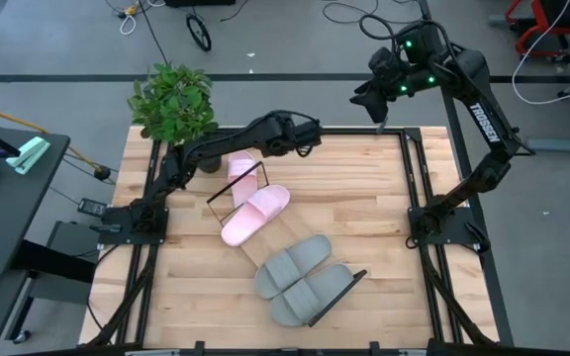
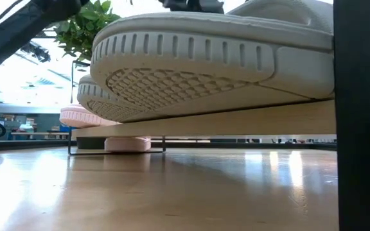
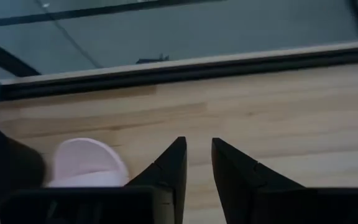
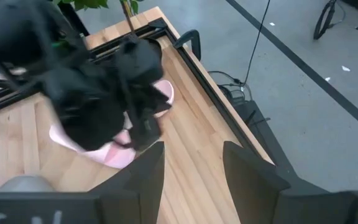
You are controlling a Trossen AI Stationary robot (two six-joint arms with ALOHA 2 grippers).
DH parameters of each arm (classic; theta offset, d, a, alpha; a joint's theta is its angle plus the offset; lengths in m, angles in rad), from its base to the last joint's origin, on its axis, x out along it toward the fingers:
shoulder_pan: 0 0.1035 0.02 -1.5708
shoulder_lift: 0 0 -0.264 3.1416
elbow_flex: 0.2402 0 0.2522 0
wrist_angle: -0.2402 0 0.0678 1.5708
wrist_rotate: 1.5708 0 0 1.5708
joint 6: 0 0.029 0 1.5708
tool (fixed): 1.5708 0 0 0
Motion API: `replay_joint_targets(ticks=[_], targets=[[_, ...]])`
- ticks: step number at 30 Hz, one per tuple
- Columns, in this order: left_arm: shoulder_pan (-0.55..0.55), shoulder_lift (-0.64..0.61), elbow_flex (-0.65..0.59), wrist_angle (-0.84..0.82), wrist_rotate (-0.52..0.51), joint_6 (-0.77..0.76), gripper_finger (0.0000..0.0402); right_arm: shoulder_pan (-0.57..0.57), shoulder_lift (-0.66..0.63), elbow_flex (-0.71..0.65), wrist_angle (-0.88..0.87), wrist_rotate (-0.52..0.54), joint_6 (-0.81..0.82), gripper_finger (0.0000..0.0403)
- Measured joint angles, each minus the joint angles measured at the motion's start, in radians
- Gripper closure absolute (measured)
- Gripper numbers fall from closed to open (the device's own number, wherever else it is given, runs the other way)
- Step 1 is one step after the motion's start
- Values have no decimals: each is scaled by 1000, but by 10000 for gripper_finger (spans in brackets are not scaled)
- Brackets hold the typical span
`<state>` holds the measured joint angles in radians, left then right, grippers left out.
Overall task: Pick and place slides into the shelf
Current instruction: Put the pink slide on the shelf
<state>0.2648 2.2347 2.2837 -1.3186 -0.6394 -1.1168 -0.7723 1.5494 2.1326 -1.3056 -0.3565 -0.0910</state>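
Risk: left gripper (image 1: 315, 132) fingers (image 3: 173, 168) part-open, empty, near flat-lying pink slide (image 1: 241, 174), could bump it; right gripper (image 1: 381, 112) fingers open, empty, beyond tabletop (image 1: 364, 227).

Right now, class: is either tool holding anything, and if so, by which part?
Nothing is held. The left tool hangs over the tabletop with an empty gap, a pink slide beside it. The right tool is open and empty.
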Motion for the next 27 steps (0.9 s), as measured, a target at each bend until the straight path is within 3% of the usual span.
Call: replay_joint_targets(ticks=[4, 10, 18, 23, 27], targets=[[-35, -36, 0, -44, 8, -65, 338, -7, 0, 0, 0, 1, 0, 233], [-73, -66, 0, -250, -5, -273, 359, -6, 0, 0, -1, 0, -3, 233], [-125, -117, 1, -251, -11, -519, 388, -6, 0, 0, -2, 1, -10, 233], [-156, -117, -7, -252, -28, -612, 386, -6, 0, 0, -3, 1, -11, 233], [-157, -152, -136, -253, -1, -696, 382, -6, 0, 0, -3, 1, -11, 233]])
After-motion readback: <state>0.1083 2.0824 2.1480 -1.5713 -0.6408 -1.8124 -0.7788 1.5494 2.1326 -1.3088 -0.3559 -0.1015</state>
